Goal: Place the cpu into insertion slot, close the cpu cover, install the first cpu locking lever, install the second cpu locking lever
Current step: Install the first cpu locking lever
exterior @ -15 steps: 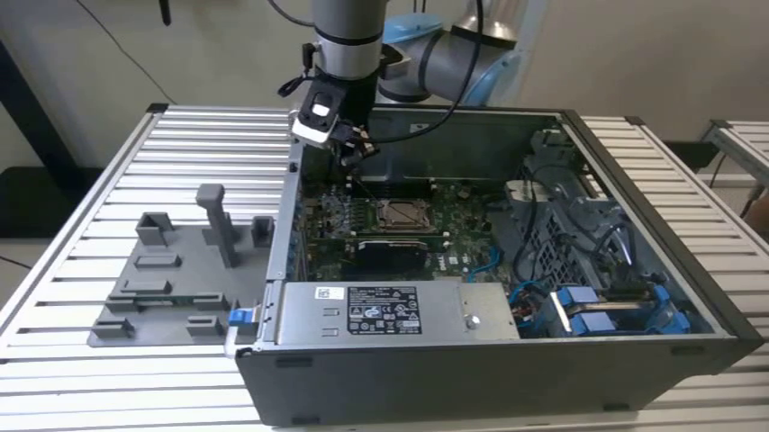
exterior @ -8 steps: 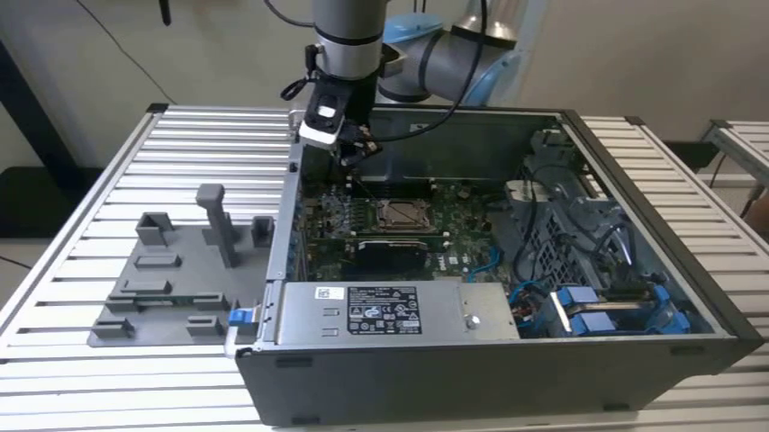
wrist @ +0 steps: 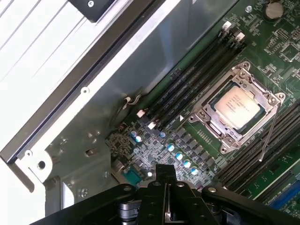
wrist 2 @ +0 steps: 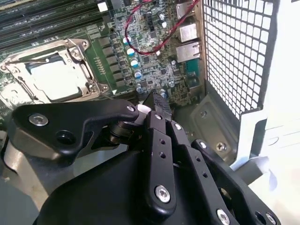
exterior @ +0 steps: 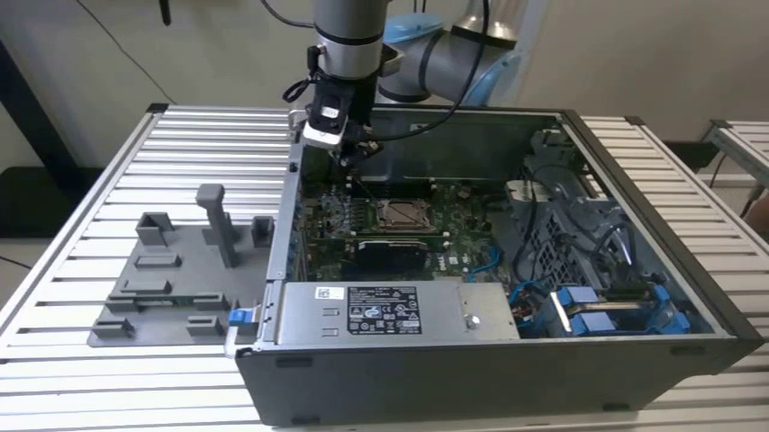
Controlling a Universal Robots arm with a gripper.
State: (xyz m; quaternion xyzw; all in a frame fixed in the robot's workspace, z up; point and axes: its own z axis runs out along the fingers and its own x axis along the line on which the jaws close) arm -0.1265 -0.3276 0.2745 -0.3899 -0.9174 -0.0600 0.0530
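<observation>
Currently logged, one item with its tool.

Item: cpu [wrist: 238, 105]. Small, flat, square chip with a dull metal top, lying seated in its socket on the motherboard [exterior: 324, 229] inside the open computer case [exterior: 481, 360], which stands on the slatted worktop [exterior: 121, 171].

Fitting: cpu cover [wrist: 213, 125]. Thin silvery frame, lying down flat around the chip so that the metal top shows through its window.

Fitting: locking lever [wrist: 267, 136]. Thin wire rod, slanting out beside the socket; it looks not yet tucked under its catch.

Handling, as judged: the chip is light, rigid and smooth, and fragile on its underside, so best taken by opposite edges and never pressed down. The cover is stiff sheet metal on a hinge. The lever is springy and narrow, likely to slip off a smooth finger; its bent end is the place to catch it.

Tool [wrist: 165, 174]: black two-finger type, fingers drawn together with just a seam between them, nothing held. It hangs over the board's capacitor row near the case's rear wall, apart from the socket and touching nothing that can be made out.
</observation>
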